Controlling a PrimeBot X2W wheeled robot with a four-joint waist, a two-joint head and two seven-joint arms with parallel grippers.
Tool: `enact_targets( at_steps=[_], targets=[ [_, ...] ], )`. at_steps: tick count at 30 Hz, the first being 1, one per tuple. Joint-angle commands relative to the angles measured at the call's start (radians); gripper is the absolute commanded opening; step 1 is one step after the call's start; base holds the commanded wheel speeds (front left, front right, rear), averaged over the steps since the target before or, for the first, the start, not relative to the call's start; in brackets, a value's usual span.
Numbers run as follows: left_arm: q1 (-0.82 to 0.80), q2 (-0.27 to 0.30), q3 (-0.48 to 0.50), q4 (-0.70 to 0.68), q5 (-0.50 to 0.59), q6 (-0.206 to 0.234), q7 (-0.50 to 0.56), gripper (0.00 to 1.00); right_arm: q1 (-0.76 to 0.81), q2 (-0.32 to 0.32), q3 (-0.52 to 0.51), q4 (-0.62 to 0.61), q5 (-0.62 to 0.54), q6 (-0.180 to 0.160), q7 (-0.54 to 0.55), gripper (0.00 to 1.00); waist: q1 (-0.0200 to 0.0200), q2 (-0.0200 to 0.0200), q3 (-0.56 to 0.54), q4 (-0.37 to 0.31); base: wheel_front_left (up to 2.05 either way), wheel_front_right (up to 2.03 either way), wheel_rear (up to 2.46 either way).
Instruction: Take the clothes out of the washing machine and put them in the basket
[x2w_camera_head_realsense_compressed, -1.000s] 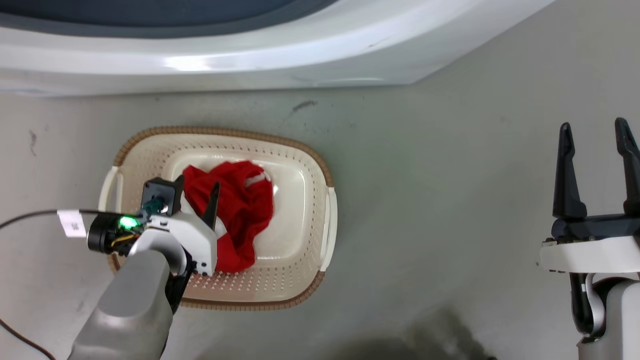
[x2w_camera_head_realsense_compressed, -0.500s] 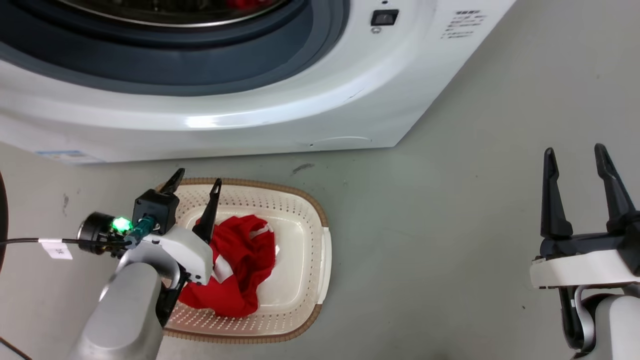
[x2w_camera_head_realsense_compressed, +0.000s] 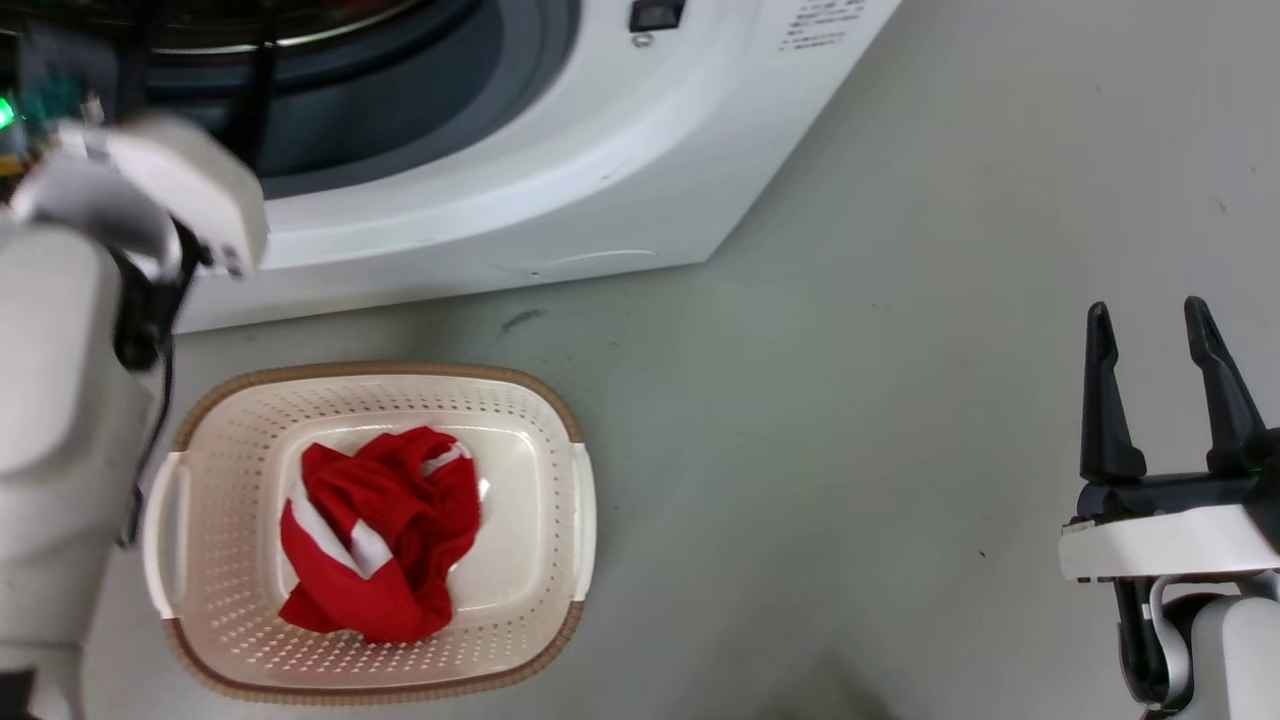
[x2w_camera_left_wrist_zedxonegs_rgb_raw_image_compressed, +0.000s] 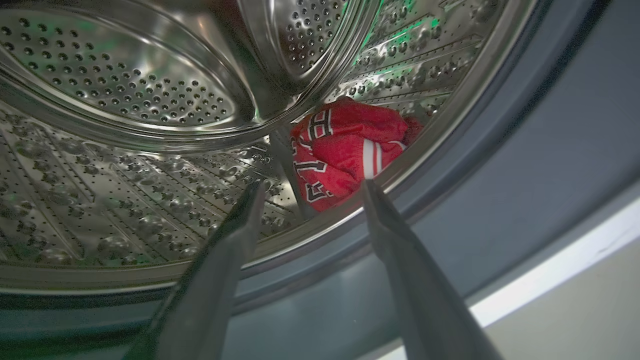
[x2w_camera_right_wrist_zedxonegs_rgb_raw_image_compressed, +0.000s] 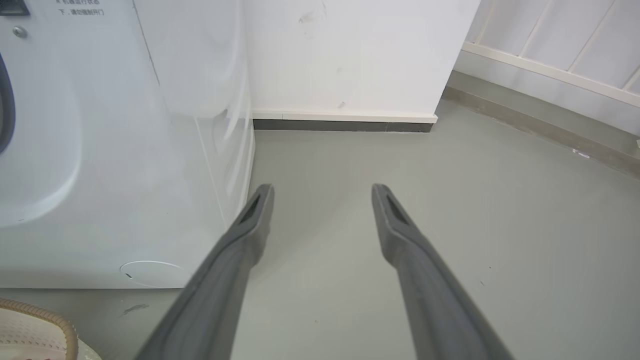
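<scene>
Spread wide and empty on the left gripper (x2w_camera_left_wrist_zedxonegs_rgb_raw_image_compressed: 312, 184), aimed into the washing machine (x2w_camera_head_realsense_compressed: 560, 170). Beyond the fingertips (x2w_camera_left_wrist_zedxonegs_rgb_raw_image_compressed: 250, 205), slightly right: bunched red clothes (x2w_camera_left_wrist_zedxonegs_rgb_raw_image_compressed: 350, 145) against the drum (x2w_camera_left_wrist_zedxonegs_rgb_raw_image_compressed: 125, 90) wall, another piece (x2w_camera_head_realsense_compressed: 380, 540) lying in the basket (x2w_camera_head_realsense_compressed: 400, 370). Likewise parted and empty on the right gripper (x2w_camera_head_realsense_compressed: 1147, 308), well apart.

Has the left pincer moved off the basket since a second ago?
Yes. The left pincer left the basket and rose to the washing machine porthole, open, facing the red garment inside.

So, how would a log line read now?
left fingers: open, facing jersey in drum | right fingers: open, empty | basket: holds one red garment
</scene>
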Motion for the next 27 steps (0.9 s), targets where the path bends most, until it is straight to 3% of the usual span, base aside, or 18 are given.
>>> enact_targets(
  at_steps=[1, 9, 15, 27],
  targets=[
    [-0.058, 0.024, -0.035, 0.004, -0.024, -0.002, 0.085, 1.0, -0.015, 0.001, 0.002, -0.003, 0.018, -0.001, -0.002, 1.0, 0.0001, 0.0, 0.038, -0.037, 0.0, 0.0, 0.0],
    [-0.393, 0.13, -0.175, 0.079, -0.215, -0.001, 0.436, 1.0, -0.038, 0.001, 0.037, -0.004, 0.073, -0.001, -0.002, 1.0, 0.0001, 0.0, 0.145, -0.129, 0.0, 0.0, 0.0],
    [-0.596, 0.161, -0.191, 0.187, -0.278, -0.001, 0.619, 1.0, -0.032, 0.001, 0.076, -0.003, 0.118, -0.001, -0.002, 1.0, 0.0001, 0.0, 0.216, -0.199, 0.0, 0.0, 0.0],
    [-0.791, 0.191, -0.247, 0.341, -0.22, -0.001, 0.767, 1.0, -0.03, 0.001, 0.14, -0.023, 0.17, -0.001, -0.002, 1.0, 0.0001, 0.0, 0.303, -0.269, 0.0, 0.0, 0.0]
  ],
)
